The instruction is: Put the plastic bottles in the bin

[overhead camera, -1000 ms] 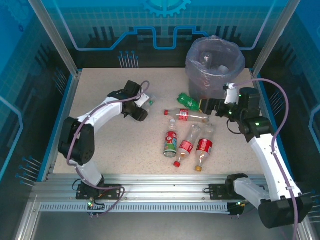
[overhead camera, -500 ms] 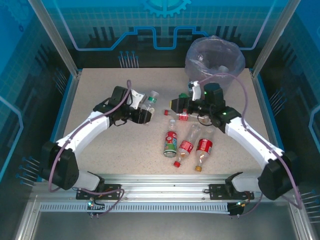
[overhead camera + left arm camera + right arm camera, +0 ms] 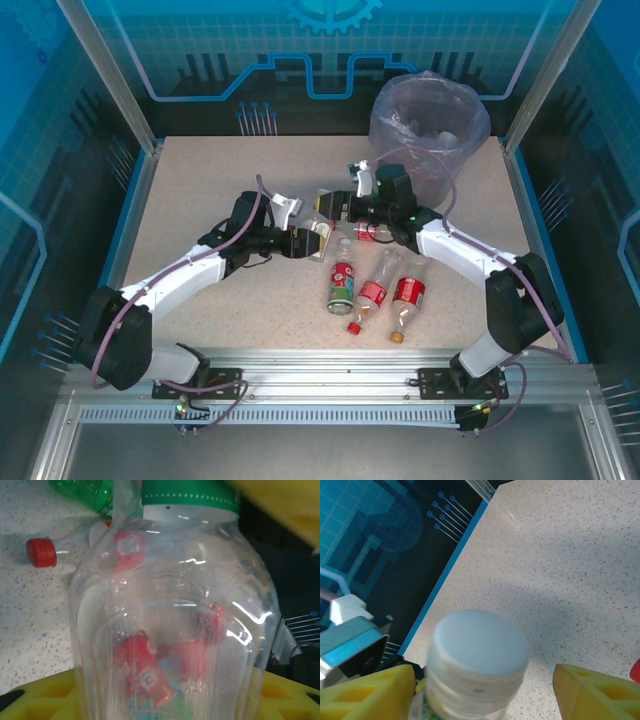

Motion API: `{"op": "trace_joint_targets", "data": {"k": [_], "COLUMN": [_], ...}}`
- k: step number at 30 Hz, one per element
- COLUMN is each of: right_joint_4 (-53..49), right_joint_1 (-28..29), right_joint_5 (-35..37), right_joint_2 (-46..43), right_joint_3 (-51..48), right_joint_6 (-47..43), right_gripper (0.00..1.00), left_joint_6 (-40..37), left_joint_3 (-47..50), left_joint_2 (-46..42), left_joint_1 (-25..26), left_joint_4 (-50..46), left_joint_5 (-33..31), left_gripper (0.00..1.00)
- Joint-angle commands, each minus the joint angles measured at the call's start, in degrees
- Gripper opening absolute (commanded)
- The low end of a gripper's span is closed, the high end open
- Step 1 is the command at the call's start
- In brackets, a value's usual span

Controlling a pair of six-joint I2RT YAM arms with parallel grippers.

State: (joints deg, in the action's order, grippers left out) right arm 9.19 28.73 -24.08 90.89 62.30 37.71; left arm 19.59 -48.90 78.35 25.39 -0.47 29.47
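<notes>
I'm working over a speckled beige table. The round grey bin lined with a translucent lavender bag stands behind my right gripper and off to its right, well apart from it.

The two grippers meet nose to nose above the tabletop. My left gripper is closed on the belly of a clear plastic bottle with a green label and a white cap. Its yellow pads sit against the bottle's sides in the left wrist view.

Three red-labelled clear bottles lie side by side on the near side of both grippers, toward the arm bases. Just beyond the held bottle lie a green plastic bottle and a clear one with a red cap.

The right gripper is spread wide. In its own camera the cap sits between the yellow fingers, close to the left one, with bare table showing on the other side.

I read this as a hand-over that is not yet made. To do it well, I'd:
- nudge the right gripper sideways until the neck is centred;
- push on past the cap so the fingers land on the neck or shoulder;
- close firmly there, because a pinch on the cap alone could let the bottle swing and the thin wall will likely dent and slip;
- open the left only once the right is seated, then draw it straight back.
</notes>
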Motion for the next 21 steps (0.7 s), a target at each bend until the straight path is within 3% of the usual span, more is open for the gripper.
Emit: {"op": "trace_joint_targets", "data": {"k": [1,16,21], "right_joint_4": [1.81,2.96,1.62], "right_joint_1": [0.40,-1.08,-1.55], "right_joint_5": [-1.06,-3.98,-3.80], "right_joint_2": [1.59,2.46,1.23], "right_joint_3": [2.77,3.25,4.17], "right_joint_6": [1.22,3.28,2.14], "right_gripper": [0.71,0.33,0.27], "left_joint_6": [1.46,3.24,5.06], "left_joint_3": [0.89,0.83,1.27], "left_joint_2": [-1.05,1.16,1.02], "left_joint_1": [0.96,1.50,1.45], "left_joint_4": [4.74,8.20,10.32], "left_joint_5": [1.55,2.52,2.92], "left_gripper": [0.47,0.53,0.67]}}
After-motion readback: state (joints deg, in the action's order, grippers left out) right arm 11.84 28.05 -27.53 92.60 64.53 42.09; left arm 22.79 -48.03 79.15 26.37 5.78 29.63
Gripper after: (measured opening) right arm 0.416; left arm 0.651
